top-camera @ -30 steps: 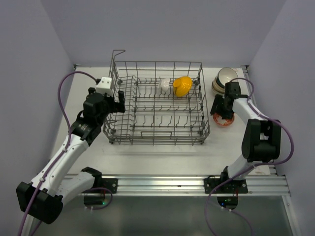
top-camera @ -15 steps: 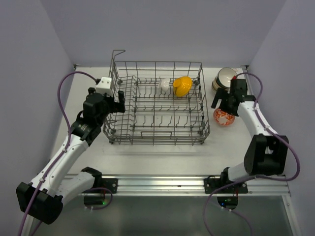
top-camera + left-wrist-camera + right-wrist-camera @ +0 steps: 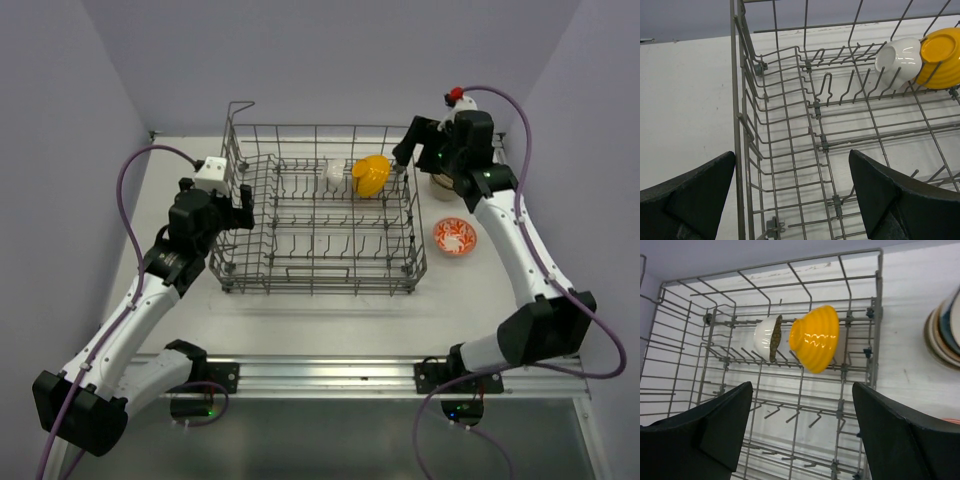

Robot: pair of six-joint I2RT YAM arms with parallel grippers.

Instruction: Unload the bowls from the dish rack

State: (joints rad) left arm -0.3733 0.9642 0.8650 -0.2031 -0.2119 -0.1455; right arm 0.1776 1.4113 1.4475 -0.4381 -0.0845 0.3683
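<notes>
A white surface (image 3: 320,310) between pale lilac walls carried the dish rack (image 3: 320,272). Two bowls stood on edge in the rack's far row: one yellow bowl (image 3: 815,337) and, just beside it, one white bowl (image 3: 765,337). To the right of the rack, one orange-patterned bowl (image 3: 454,236) lay alone. A stack of bowls (image 3: 944,332) sat off the rack's far right corner, its count unclear. The left pincer (image 3: 792,192) gaped empty at the rack's left wall. The right pincer (image 3: 800,432) hung released and empty above the rack's far right corner.
</notes>
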